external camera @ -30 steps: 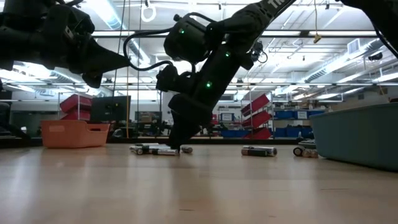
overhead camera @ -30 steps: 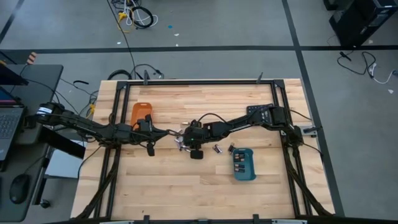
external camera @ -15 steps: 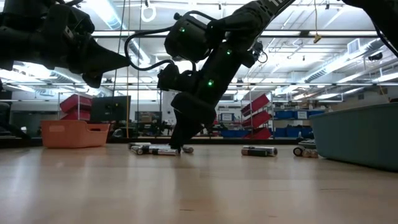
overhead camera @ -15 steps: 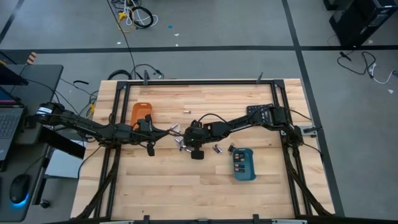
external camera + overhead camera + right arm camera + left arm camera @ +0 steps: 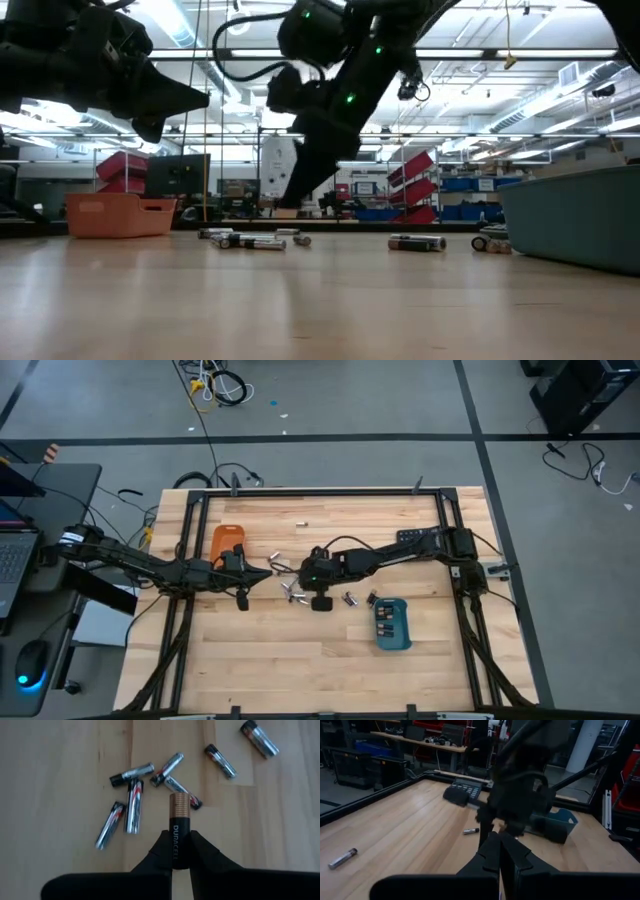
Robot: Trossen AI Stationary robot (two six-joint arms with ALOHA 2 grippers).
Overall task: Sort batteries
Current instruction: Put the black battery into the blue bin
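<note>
Right gripper lifts one battery above the loose pile

High view: right gripper [image 5: 303, 572] mid-table; left gripper [image 5: 268, 572] pinched together beside it.
Right wrist view: fingers [image 5: 158, 851] clamp a copper-topped battery [image 5: 179, 829], long axis in line with them, copper end forward, above scattered batteries [image 5: 134, 805].

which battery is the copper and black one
The Duracell battery pinched in the right gripper, lifted above the table. It alone has a copper end and black body; the loose batteries on the wood below are silvery with dark ends.
</note>
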